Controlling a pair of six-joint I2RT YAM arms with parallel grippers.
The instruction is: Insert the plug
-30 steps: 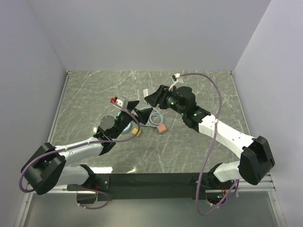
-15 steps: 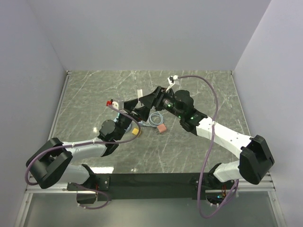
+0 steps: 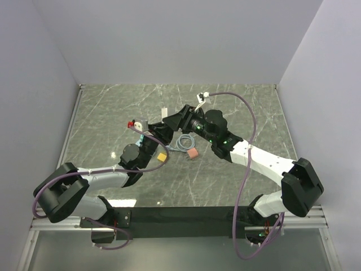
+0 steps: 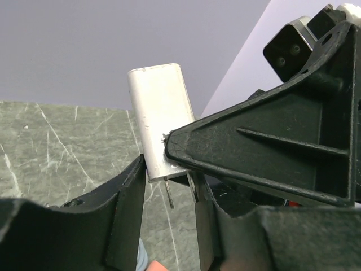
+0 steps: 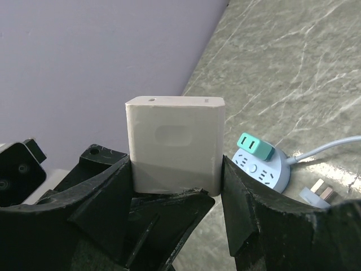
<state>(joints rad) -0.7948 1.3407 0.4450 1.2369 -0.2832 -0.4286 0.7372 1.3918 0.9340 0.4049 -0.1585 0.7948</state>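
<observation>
One white plug (image 5: 175,144) hangs in the air over the middle of the surface (image 3: 107,113). Its two pins (image 4: 169,195) point at the left jaws. The right jaws are clenched on its sides. The left jaws sit on both sides of the pin end, but I cannot tell if they squeeze it. Below lie one round socket (image 5: 265,172) with a green plug (image 5: 255,147) in it, one grey cord (image 3: 181,142), one pink block (image 3: 192,152) and one yellow block (image 3: 161,157). Open surface runs far and left to the walls (image 3: 169,45).

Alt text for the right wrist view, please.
A white rectangular plastic charger block stands upright, clamped between the black fingers of the right claw. Beyond it, on the green marbled table, sits a round white-and-blue socket hub with a teal plug in it.
</observation>
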